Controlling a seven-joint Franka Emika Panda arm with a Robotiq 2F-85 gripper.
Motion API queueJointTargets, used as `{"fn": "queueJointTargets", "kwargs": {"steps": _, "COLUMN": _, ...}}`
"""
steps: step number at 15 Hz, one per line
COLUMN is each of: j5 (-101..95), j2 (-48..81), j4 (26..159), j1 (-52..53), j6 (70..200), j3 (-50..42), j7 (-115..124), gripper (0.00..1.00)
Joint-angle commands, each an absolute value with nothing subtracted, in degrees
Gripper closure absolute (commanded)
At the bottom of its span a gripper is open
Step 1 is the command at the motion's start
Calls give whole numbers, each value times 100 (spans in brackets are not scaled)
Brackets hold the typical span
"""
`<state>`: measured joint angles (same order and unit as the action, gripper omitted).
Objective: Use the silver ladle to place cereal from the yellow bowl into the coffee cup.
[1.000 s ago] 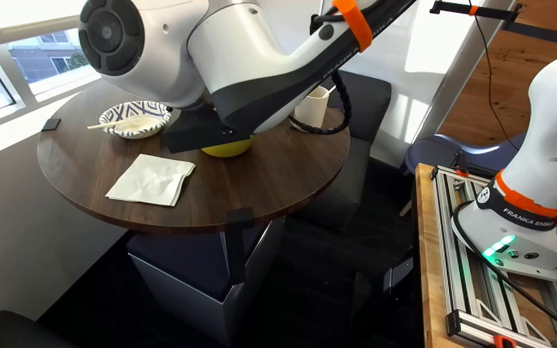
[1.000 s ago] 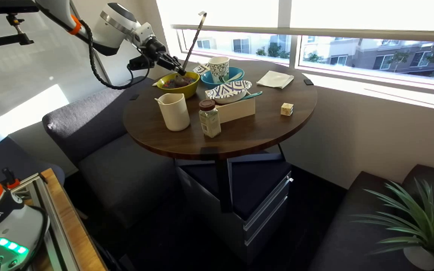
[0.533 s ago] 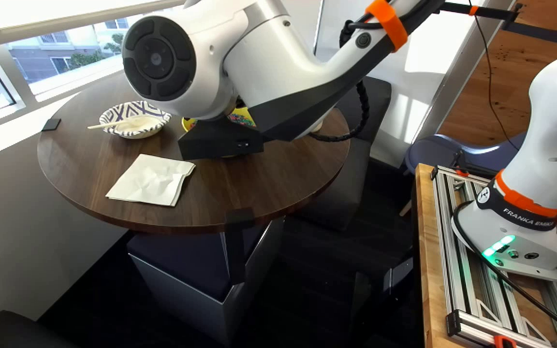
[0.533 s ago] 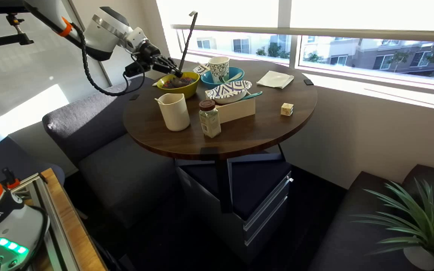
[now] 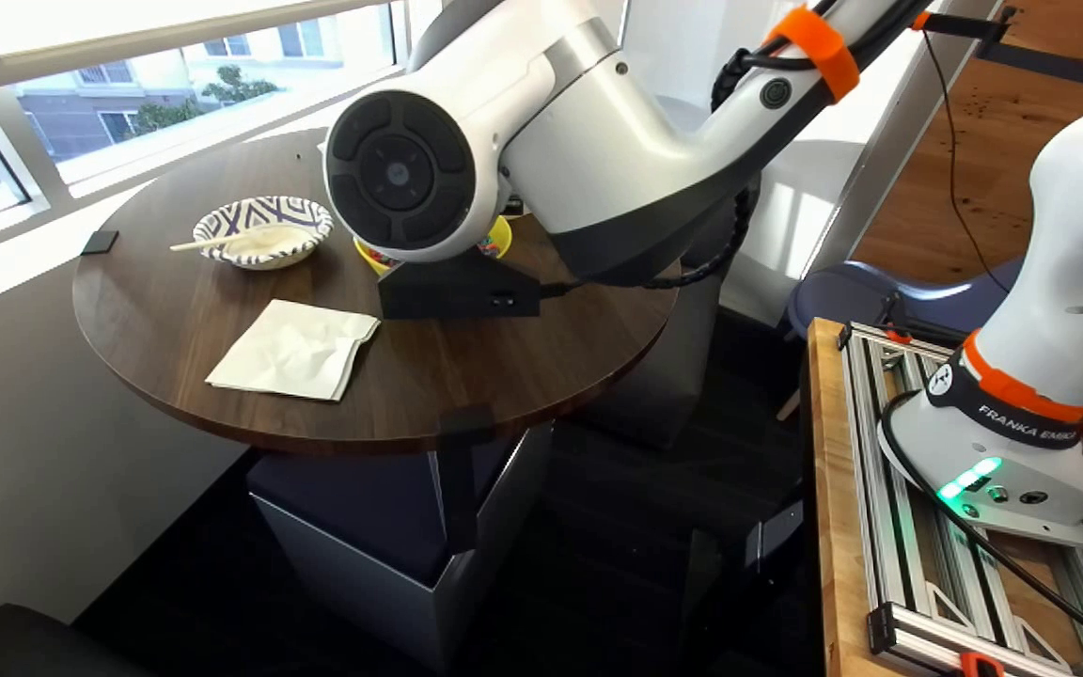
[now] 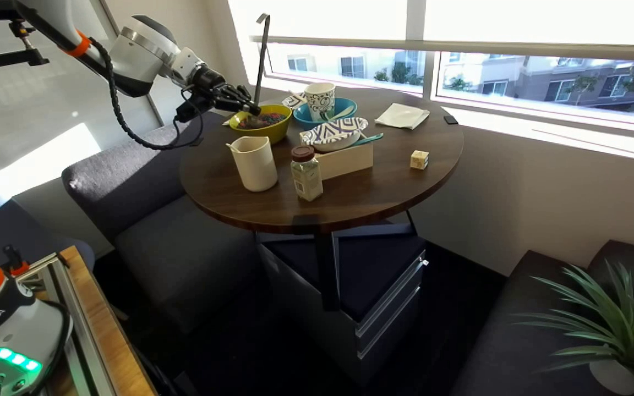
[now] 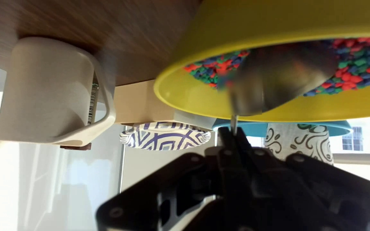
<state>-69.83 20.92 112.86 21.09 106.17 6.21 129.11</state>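
Note:
My gripper [image 7: 233, 131] is shut on the thin handle of the silver ladle [image 7: 284, 77]. In the wrist view, the scoop is blurred and lies at the cereal inside the yellow bowl [image 7: 268, 19]; whether it holds any I cannot tell. The cereal [image 7: 361, 70] is a mass of small red, green and blue pieces. In an exterior view, the gripper [image 6: 255, 108] is at the yellow bowl [image 6: 274, 132], and the ladle's hooked handle [image 6: 262, 55] rises nearly upright. The coffee cup [image 6: 321, 102], white with brown swirls, stands in a blue bowl.
A cream mug [image 6: 255, 165], a spice jar [image 6: 306, 173], a beige box [image 6: 347, 161] and a patterned bowl [image 6: 334, 135] crowd the near side. The blue bowl [image 6: 350, 107] adjoins the yellow one. A napkin [image 5: 292, 350] and another patterned bowl [image 5: 264, 240] lie elsewhere.
The gripper, still holding the ladle, has shifted left and slightly down in an exterior view. The leaning handle has swung closer to upright. Other objects stay put.

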Motion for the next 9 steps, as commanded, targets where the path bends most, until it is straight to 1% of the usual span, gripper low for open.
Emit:
{"fn": "queueJointTargets", "kwargs": {"steps": 1, "j5": -7425, "j2": 1854, "j4": 11647, "j1": 2002, "j6": 10521, "j3": 793, "j7": 13505, "gripper": 99}}
{"fn": "queueJointTargets", "kwargs": {"steps": 9, "j5": -7881, "j2": 1454, "j4": 11970, "j1": 1972, "j6": 10060, "j3": 970, "j7": 14334, "gripper": 99}}
